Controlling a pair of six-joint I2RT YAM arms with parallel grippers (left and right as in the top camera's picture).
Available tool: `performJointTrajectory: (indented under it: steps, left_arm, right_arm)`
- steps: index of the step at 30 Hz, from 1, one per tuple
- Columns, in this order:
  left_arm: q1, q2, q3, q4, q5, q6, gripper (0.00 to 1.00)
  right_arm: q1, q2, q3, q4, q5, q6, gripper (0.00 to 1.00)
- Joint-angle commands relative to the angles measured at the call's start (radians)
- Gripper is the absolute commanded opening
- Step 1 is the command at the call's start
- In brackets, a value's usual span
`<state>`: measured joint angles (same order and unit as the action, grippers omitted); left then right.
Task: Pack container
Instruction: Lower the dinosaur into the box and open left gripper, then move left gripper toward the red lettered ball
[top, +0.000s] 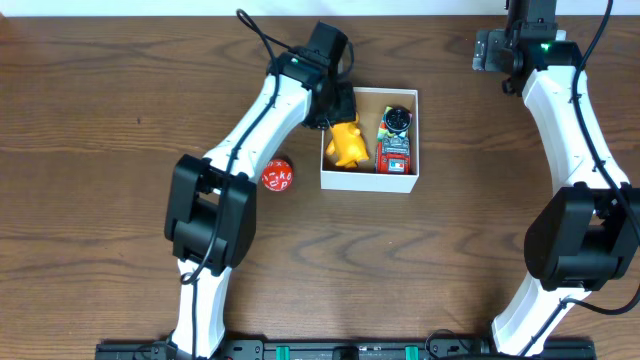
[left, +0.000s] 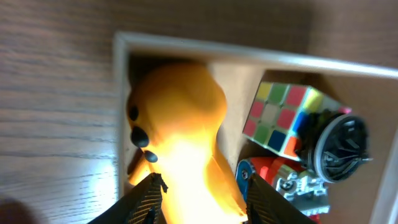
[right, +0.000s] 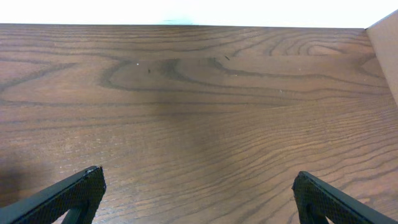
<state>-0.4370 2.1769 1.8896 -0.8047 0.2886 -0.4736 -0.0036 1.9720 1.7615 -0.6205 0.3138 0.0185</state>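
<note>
The container (top: 368, 182), a small white-walled box with a brown inside, stands at the table's middle. In it lie a yellow duck-like toy (top: 348, 145), a red and grey toy (top: 396, 152) and a black round piece (top: 398, 118). My left gripper (top: 338, 108) is over the box's back left corner. In the left wrist view its part-open fingers (left: 200, 186) are above the yellow toy (left: 177, 106), which is low inside the container (left: 249, 57) next to a colourful cube (left: 280, 118). My right gripper (right: 199, 193) is open and empty over bare table at the back right (top: 492, 50).
A red ball with white marks (top: 277, 176) lies on the table left of the container, beside my left arm. A pale box corner (right: 387, 50) shows at the right edge of the right wrist view.
</note>
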Motion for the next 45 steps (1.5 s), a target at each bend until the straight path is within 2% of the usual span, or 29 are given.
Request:
performJointTrajectory:
  steps: [1, 5, 10, 13, 15, 19, 21, 28, 40, 41, 44, 45]
  left_arm:
    - [0.032, -0.095, 0.046, -0.002, -0.011, 0.005, 0.45]
    - [0.039, -0.164, 0.046, -0.040, -0.075, 0.005, 0.45]
    - [0.039, -0.214, 0.046, -0.222, -0.242, 0.005, 0.47]
    - [0.039, -0.203, 0.027, -0.367, -0.299, -0.002, 0.59]
    - [0.039, -0.188, -0.013, -0.407, -0.301, -0.024, 0.68]
    - [0.039, -0.159, -0.101, -0.398, -0.301, -0.065, 0.80]
    - [0.040, -0.153, -0.148, -0.372, -0.301, -0.084, 0.82]
    - [0.063, -0.153, -0.295, -0.285, -0.301, -0.121, 0.84]
    - [0.109, -0.152, -0.415, -0.155, -0.299, -0.123, 0.83]
    - [0.113, -0.152, -0.415, -0.148, -0.299, -0.123, 0.82]
    - [0.122, -0.152, -0.415, -0.127, -0.299, -0.123, 0.41]
    - [0.125, -0.152, -0.415, -0.125, -0.298, -0.123, 0.32]
  right_arm:
    - [-0.003, -0.013, 0.011, -0.001, 0.008, 0.011, 0.99]
    - [-0.005, -0.013, 0.011, -0.001, 0.007, 0.011, 0.99]
    - [-0.004, -0.013, 0.011, -0.001, 0.007, 0.011, 0.99]
    - [-0.005, -0.013, 0.011, -0.001, 0.007, 0.011, 0.99]
    - [-0.005, -0.013, 0.011, -0.001, 0.007, 0.010, 0.99]
    - [-0.005, -0.013, 0.011, -0.001, 0.007, 0.010, 0.99]
    - [-0.005, -0.013, 0.011, -0.001, 0.007, 0.011, 0.99]
    - [-0.003, -0.013, 0.011, -0.001, 0.008, 0.010, 0.99]
    - [-0.005, -0.013, 0.011, -0.001, 0.007, 0.010, 0.99]
    - [-0.005, -0.013, 0.011, -0.001, 0.007, 0.011, 0.99]
    - [-0.005, -0.013, 0.011, -0.001, 0.007, 0.011, 0.99]
    - [-0.005, -0.013, 0.011, -0.001, 0.007, 0.010, 0.99]
